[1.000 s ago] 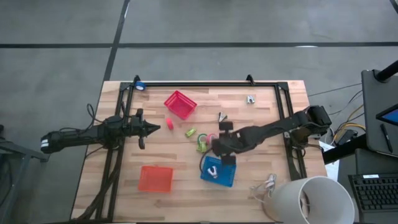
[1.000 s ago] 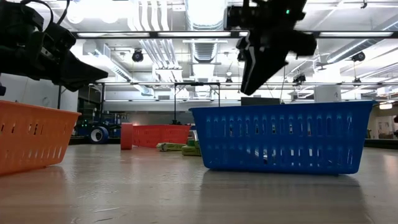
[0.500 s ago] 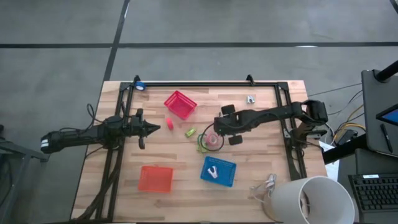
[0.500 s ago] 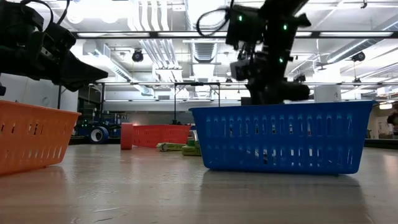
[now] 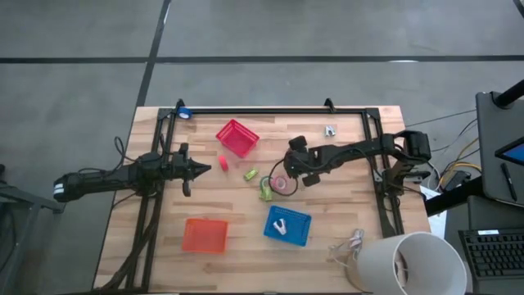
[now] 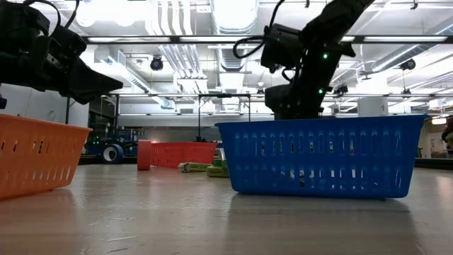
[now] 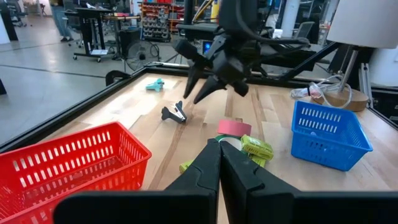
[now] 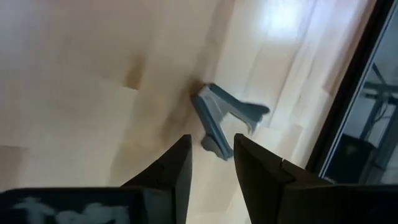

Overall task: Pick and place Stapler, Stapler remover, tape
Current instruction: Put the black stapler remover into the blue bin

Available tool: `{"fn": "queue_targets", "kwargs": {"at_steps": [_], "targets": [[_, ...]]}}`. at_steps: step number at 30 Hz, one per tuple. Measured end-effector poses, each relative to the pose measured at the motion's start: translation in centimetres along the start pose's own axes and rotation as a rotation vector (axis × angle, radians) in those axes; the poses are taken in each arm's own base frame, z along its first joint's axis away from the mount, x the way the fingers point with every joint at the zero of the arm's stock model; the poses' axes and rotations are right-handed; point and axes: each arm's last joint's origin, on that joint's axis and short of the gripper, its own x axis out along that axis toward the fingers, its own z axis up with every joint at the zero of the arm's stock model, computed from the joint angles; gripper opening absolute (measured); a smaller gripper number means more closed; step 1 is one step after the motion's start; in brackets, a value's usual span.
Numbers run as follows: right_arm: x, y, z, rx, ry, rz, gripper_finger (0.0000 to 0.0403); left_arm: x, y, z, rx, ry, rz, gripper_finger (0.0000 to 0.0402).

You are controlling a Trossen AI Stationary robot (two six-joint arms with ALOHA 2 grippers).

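Observation:
My right gripper [image 5: 291, 160] hangs open just above the table, mid-table. Its fingers [image 7: 199, 84] point down over a dark claw-shaped staple remover [image 7: 174, 114], which lies flat and also shows beyond the fingers in the right wrist view [image 8: 221, 121]. The pink-red tape roll [image 5: 280, 183] lies flat beside green pieces [image 5: 265, 190], between that gripper and the blue basket [image 5: 287, 225]. A white piece [image 5: 280, 227] sits in the blue basket. My left gripper [image 5: 201, 168] waits shut at the table's left, above the wood.
A red basket [image 5: 237, 137] stands toward the far edge and an orange basket [image 5: 205, 235] toward the near left. A second, pale teal remover [image 5: 330, 130] lies near the far right rail. A small pink piece [image 5: 222, 161] lies just ahead of my left gripper. A white lamp shade [image 5: 409, 262] stands at the near right corner.
My right gripper has left the place above the blue basket and travelled toward the far edge, passing over the pink tape roll. It has tipped down and now sits lower, over the dark staple remover. The objects on the table have stayed where they were.

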Motion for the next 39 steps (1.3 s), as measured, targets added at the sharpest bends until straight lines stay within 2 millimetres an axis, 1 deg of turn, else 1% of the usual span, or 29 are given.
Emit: {"fn": "queue_targets", "kwargs": {"at_steps": [4,10,14,22,26,39], "targets": [[0.5,-0.8,-0.5,0.032,0.011,-0.008,0.0118,0.0,0.0,0.0,0.000,0.000,0.000,0.0010],[1.1,-1.8,-1.2,0.081,0.006,0.008,0.0108,0.0,0.0,0.0,0.000,0.000,0.000,0.0010],[1.4,-1.5,-1.5,0.110,0.007,0.026,0.0101,0.0,0.0,0.0,0.000,0.000,0.000,0.0010],[2.0,-0.8,-1.8,0.083,-0.011,0.022,0.0100,0.0,0.0,0.0,0.000,0.000,0.000,0.0010],[2.0,-0.8,-1.8,0.086,-0.021,0.014,0.0099,0.0,0.0,0.0,0.000,0.000,0.000,0.0010],[2.3,-1.2,-2.1,0.100,-0.018,0.008,0.0068,0.0,0.0,0.0,0.000,0.000,0.000,0.0010]]}}
